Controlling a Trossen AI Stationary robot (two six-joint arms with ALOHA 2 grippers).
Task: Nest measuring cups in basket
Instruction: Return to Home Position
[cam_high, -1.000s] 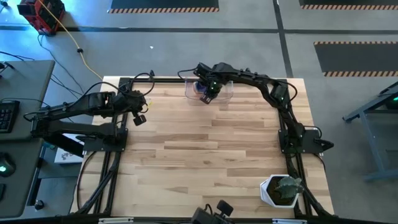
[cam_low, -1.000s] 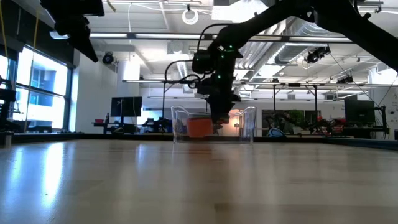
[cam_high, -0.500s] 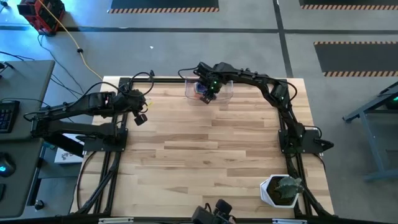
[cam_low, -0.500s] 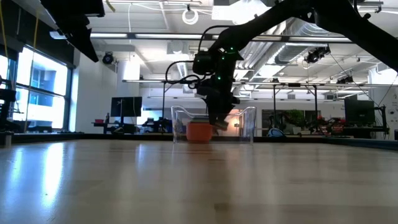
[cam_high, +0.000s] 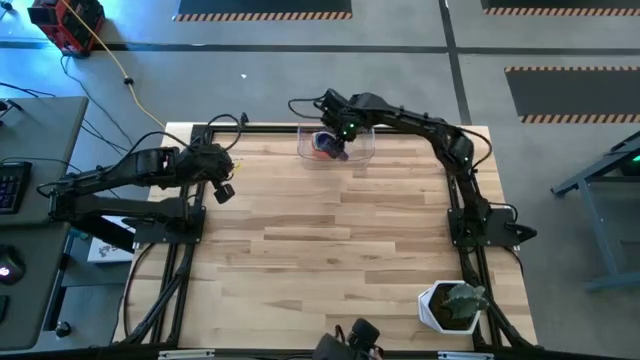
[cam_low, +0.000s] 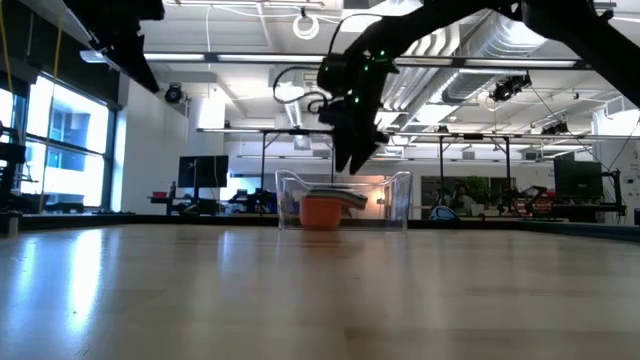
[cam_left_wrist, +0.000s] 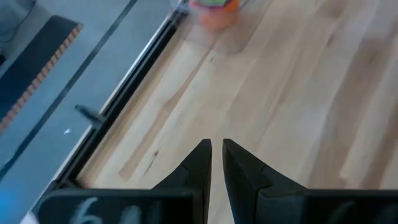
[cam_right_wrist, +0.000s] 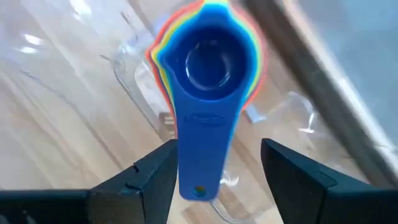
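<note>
The measuring cups (cam_right_wrist: 208, 59) sit nested in one stack, the blue one on top, with orange, red, yellow and teal rims showing around it. The stack stands inside the clear basket (cam_right_wrist: 134, 81) at the table's far edge (cam_high: 365, 150). In the low view it shows as an orange lump (cam_low: 320, 212) behind the clear wall (cam_low: 395, 195). My right gripper (cam_right_wrist: 217, 149) hovers open above the basket (cam_low: 352, 165), one finger on each side of the blue handle without touching it. My left gripper (cam_left_wrist: 216, 158) is shut, above the table's far left part (cam_high: 222, 187).
A white plant pot (cam_high: 448, 308) stands at the table's near right corner. The wooden tabletop (cam_high: 330, 250) stretches between the two arms. The table's black frame rail (cam_left_wrist: 124, 93) runs along the far edge near my left gripper.
My right gripper has risen from inside the basket to above its rim and drifted a little toward the far edge, coming away from the cups. The orange stack has sunk slightly and now rests on the basket floor.
</note>
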